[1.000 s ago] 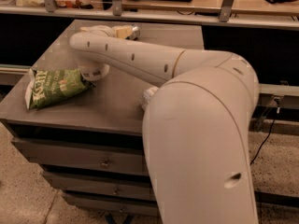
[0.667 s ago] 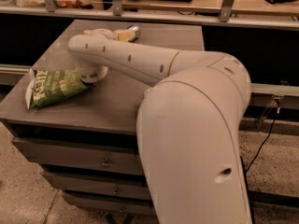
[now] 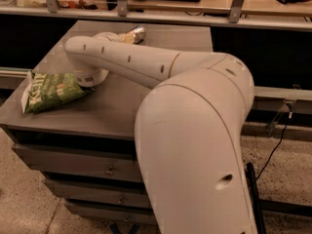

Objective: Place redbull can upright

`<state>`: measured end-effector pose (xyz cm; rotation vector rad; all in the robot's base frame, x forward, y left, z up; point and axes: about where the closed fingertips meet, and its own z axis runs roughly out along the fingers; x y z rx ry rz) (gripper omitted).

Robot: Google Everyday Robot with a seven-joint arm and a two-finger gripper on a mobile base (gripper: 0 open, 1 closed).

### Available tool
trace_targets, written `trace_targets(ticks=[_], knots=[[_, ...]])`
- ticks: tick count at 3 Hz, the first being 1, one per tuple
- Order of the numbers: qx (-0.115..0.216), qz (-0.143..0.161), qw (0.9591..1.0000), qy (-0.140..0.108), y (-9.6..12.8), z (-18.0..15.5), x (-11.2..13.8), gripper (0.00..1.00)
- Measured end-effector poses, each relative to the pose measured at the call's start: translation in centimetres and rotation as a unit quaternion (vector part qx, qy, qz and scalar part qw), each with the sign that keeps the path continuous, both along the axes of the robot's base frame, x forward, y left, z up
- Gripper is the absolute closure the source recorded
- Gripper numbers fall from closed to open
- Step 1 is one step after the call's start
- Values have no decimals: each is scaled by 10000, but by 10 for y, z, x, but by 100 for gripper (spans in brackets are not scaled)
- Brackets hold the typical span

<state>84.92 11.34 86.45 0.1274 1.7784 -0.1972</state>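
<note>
Redbull can (image 3: 136, 33): camera view, at the far side of the grey cabinet top (image 3: 117, 108), just behind the robot's forearm (image 3: 131, 62). You see its silver end pointing up and to the right. It appears tilted or lying rather than standing, though the arm hides its lower part.

Gripper (image 3: 113, 35): at the end of the arm, behind the forearm and just left of the can. Most of it is hidden, so you cannot tell whether it holds the can or is free of it.

Green chip bag (image 3: 51, 89): lying near the front left corner of the top, touching the arm's round joint and well apart from the can. The upper arm (image 3: 195, 150) fills the right foreground, in front of the drawers (image 3: 73, 165).

Step in hand, as a judgement: the grasp or approach at the can. The uprighting itself is not yet done. The next move calls for a firm hold across the can's body. You would then turn it until the silver top faces up and set its base flat on bare surface, away from the far edge. Release only once it stands.

Against the earlier frames: the upper arm's bulk has shifted left, and the forearm's bend has moved slightly toward the left edge. The can lies about where it did, but the bag has been nudged left.
</note>
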Motion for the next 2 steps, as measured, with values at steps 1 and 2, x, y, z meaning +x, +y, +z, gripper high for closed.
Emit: trace_targets(ticks=[1, 2], knots=[[-82, -197, 9997, -75, -10, 16, -7, 73], [-217, -242, 9994, -103, -16, 26, -13, 95]])
